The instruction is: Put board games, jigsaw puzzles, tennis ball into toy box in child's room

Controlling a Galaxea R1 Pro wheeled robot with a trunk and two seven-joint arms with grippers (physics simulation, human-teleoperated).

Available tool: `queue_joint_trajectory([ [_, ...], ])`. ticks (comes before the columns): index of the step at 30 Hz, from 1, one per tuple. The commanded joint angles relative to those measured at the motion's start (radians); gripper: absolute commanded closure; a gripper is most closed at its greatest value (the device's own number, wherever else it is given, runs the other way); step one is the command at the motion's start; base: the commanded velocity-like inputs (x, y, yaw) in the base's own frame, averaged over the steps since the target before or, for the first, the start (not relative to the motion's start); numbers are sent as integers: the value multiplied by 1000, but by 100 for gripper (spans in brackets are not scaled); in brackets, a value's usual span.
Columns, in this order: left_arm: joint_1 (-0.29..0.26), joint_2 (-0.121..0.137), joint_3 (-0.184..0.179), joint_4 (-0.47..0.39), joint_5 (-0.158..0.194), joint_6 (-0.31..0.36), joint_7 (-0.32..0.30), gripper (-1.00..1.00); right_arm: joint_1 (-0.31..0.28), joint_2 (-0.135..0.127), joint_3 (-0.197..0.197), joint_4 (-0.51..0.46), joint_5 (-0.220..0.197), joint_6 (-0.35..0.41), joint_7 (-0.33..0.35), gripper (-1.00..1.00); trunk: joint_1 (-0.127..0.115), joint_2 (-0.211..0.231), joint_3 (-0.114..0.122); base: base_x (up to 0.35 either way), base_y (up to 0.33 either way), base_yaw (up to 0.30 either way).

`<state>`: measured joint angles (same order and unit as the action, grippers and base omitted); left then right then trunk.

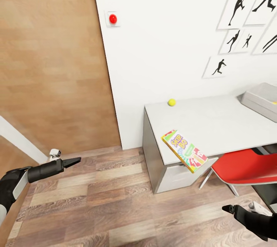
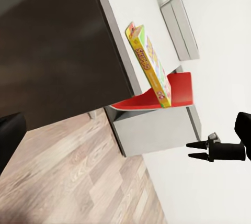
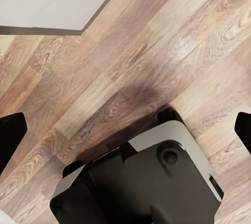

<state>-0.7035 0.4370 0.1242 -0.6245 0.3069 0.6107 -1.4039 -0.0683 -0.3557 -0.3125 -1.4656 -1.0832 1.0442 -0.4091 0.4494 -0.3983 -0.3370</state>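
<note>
Glossy flat Skip-Bo box [image 1: 184, 150] overhangs your white tabletop [image 1: 215, 123] edge, well apart from your left gripper [image 1: 75, 160], fingers wide open; right gripper [image 1: 227, 209], can't tell.

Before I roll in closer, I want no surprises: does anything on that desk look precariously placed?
Yes. The Skip-Bo box lies askew at the front edge of the white table, one corner jutting past the edge above the red chair. The tennis ball sits loose near the back corner.

Child's bedroom: desk [image 1: 215, 123], Skip-Bo game [image 1: 184, 150]
</note>
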Motion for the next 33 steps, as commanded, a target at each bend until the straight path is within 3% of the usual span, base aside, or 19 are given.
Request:
queue_joint_trajectory([
  [1, -1, 0, 0, 0, 2, 11, -2, -100, -1, 0, 2, -1, -10, 3, -11, -100, 1, -2, 0, 0, 0, 0],
  [5, -1, 0, 0, 0, 1, 11, -3, -100, -1, 0, 40, -2, -10, 3, -10, -100, 1, -2, 7, 0, 0, 0],
  [9, -1, 0, 0, 0, 1, 11, -2, -100, -1, 0, 51, -2, -10, 3, -10, -100, 1, -2, 13, 0, 0, 0],
  [33, -1, 0, 0, 0, 1, 9, -2, -100, -1, 0, 58, -2, -10, 3, -10, -100, 1, -2, 53, -14, 0, 0],
])
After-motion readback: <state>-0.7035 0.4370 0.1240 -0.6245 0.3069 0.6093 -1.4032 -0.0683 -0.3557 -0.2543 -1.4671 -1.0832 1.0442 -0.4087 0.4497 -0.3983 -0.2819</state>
